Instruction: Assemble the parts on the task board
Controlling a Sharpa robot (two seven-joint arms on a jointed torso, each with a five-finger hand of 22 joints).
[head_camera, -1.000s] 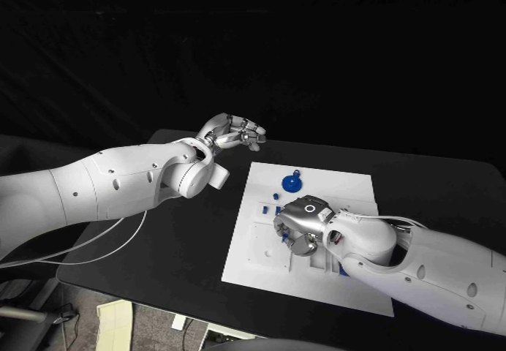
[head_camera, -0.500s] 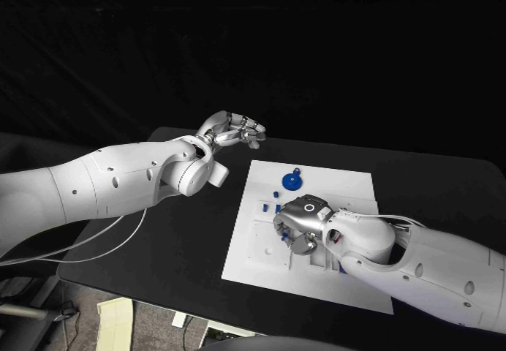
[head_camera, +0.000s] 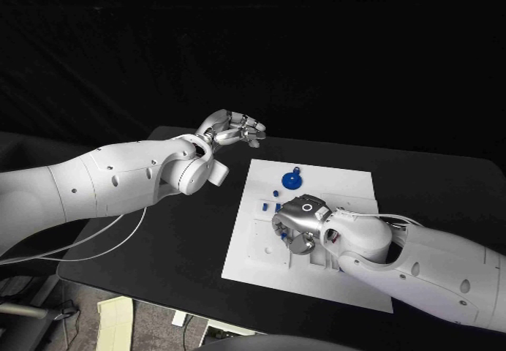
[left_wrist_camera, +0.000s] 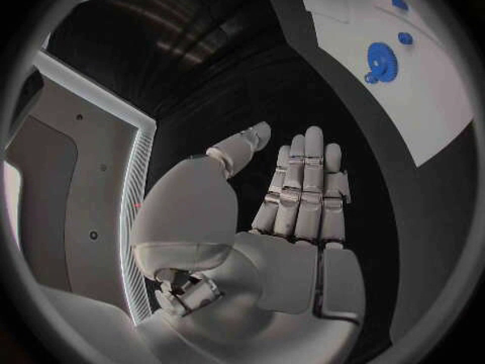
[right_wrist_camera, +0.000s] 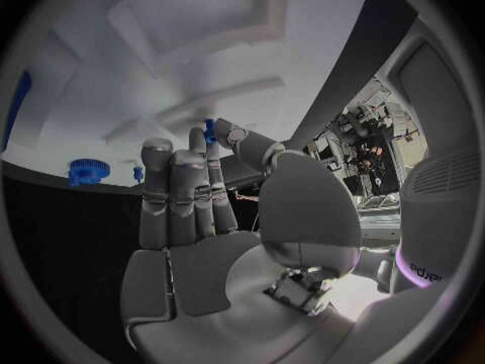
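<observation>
The left hand [head_camera: 234,131] hovers over the dark surface [head_camera: 169,234] beyond the white board's [head_camera: 316,289] far left corner, fingers [left_wrist_camera: 303,186] straight, side by side and holding nothing (the wrist view shows the bare palm). On the board, a round blue gear [head_camera: 290,180] lies near the far edge. The right hand [head_camera: 300,227] is lowered palm-down onto the board's middle, pinching a small blue part [right_wrist_camera: 209,129] between thumb and fingertip. Its fingers hide the board beneath them.

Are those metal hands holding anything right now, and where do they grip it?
The right hand pinches a small blue part at its fingertips, over the board; which end it grips cannot be told. The left hand holds nothing.
</observation>
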